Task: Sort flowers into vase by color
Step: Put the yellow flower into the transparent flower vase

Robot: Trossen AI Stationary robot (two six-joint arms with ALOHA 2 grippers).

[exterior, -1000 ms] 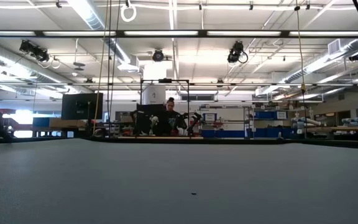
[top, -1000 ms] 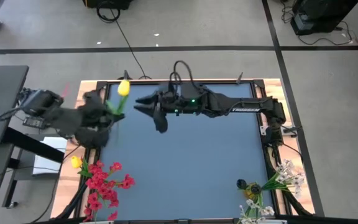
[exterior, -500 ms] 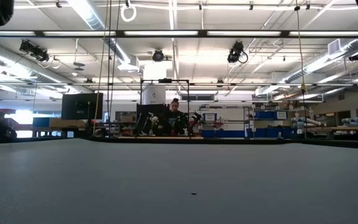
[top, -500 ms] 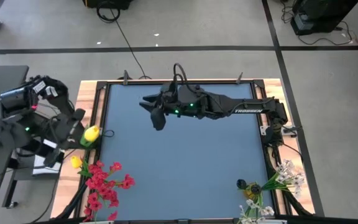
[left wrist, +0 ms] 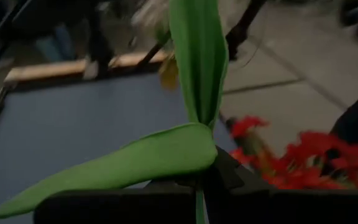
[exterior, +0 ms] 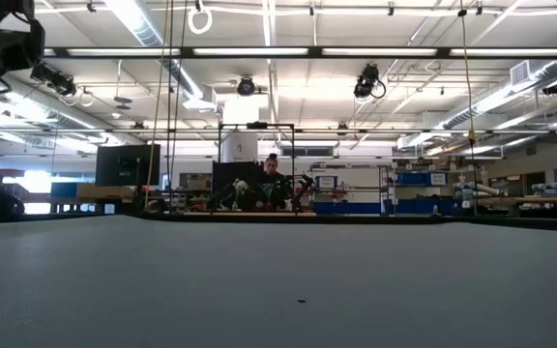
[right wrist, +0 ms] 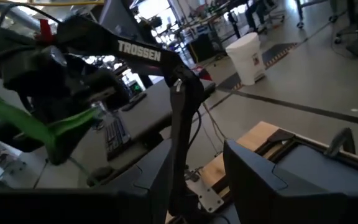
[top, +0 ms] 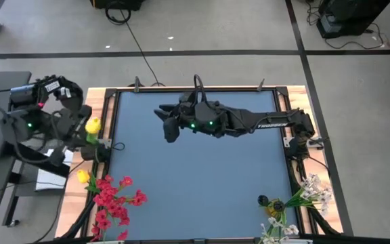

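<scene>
A yellow tulip [top: 93,125] is held by its green stem in the closed left gripper [top: 99,150] over the table's left edge [top: 111,122]. Its broad leaves [left wrist: 197,62] are seen from both wrists. Over mid-table, the right gripper [top: 162,112] is parted and empty.

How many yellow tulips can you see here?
2: one yellow tulip held in the left gripper beside the table's left edge, another standing by the red flowers. More may be hidden.
</scene>
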